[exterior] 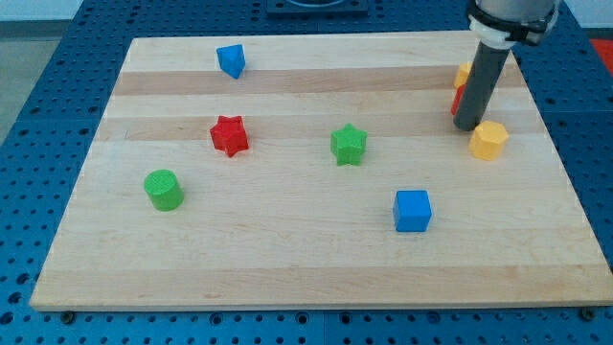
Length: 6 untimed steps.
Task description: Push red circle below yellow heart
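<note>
Tip [468, 127] stood near worktop's [287, 278] right edge, touching red circle [458, 100] | yellow heart [464, 73] behind | no pincer fitted, holding nothing.

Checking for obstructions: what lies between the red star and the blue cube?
Only the green star, roughly midway between the red star and the blue cube, in the camera view.
</note>
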Each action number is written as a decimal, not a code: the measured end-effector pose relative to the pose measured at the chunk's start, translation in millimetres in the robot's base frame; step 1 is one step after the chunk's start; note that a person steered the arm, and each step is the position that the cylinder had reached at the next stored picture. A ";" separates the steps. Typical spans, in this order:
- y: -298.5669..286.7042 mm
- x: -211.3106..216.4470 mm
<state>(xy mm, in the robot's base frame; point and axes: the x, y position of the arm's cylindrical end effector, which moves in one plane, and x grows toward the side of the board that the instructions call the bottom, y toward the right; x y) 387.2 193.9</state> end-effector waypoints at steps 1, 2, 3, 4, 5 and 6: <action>-5.0 0.0; -6.0 -6.4; -6.0 -22.8; -6.6 -27.2; -44.8 -10.2; -77.0 20.9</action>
